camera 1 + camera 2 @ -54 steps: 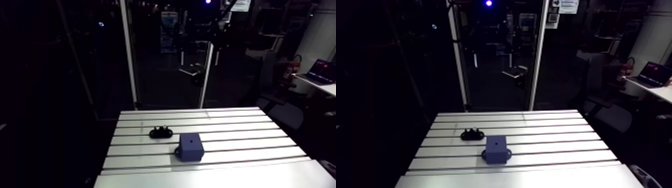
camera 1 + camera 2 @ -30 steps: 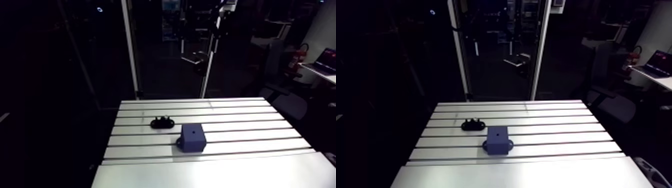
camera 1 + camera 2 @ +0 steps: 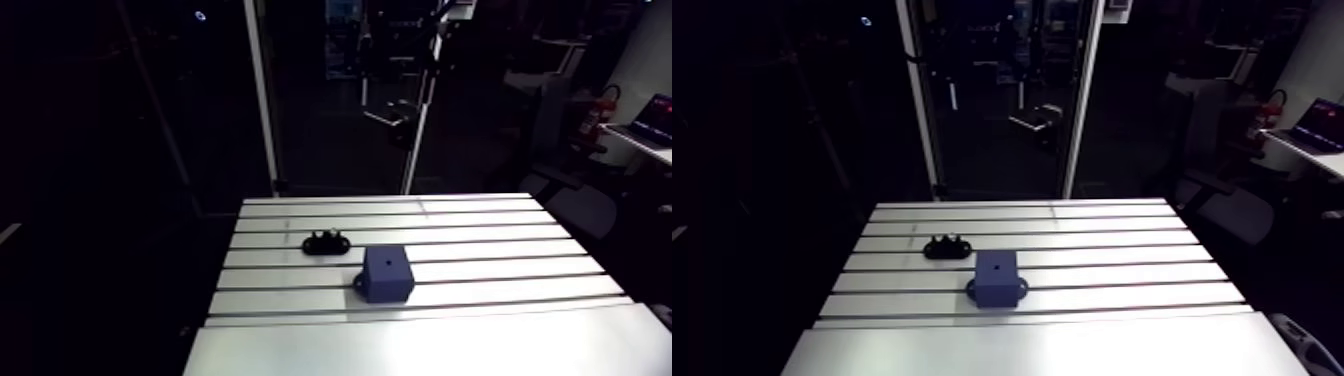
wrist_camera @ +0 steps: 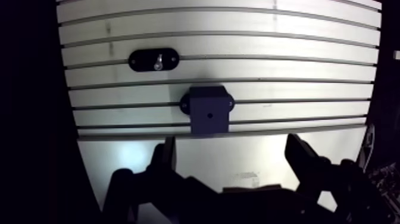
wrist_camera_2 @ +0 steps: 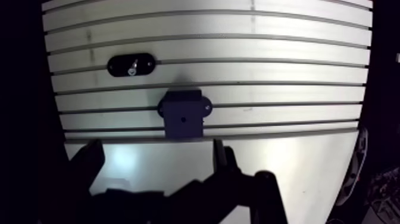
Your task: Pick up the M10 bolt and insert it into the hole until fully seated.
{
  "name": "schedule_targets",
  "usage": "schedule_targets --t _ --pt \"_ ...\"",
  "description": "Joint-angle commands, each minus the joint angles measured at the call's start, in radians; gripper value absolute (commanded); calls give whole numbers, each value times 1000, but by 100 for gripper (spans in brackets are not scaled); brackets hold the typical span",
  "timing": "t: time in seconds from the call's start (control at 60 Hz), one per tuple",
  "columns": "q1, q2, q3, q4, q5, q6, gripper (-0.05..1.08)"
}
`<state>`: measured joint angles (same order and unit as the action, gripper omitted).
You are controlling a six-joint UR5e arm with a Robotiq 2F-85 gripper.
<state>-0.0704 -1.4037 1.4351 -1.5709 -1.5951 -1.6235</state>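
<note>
Well, the arm view shows a dark-blue plastic block (image 3: 386, 274) on the slotted aluminium table (image 3: 480, 268), near a black oval holder (image 3: 325, 242). Wrist view: the silvery M10 bolt (image 4: 158, 60) sits in that holder, beyond the block; jaws spread wide, empty. Centre over the bolt before descending.

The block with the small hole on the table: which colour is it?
The block is dark blue. The wrist view shows it best.

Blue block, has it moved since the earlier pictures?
No. The blue block keeps its place beside the black holder on the same table slots; only the camera shifted.
</note>
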Motion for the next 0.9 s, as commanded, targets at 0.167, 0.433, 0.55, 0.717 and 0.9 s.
schedule_targets --t 0.167,0.433,0.55,0.717,0.9 --pt "45 4 62 -128 2 -2 1" --pt "121 29 176 -321 14 -2 1" --pt "121 29 230 -410 30 -3 1" --pt "121 29 315 -507 34 -3 1" --pt "117 29 380 -576 34 -6 1"
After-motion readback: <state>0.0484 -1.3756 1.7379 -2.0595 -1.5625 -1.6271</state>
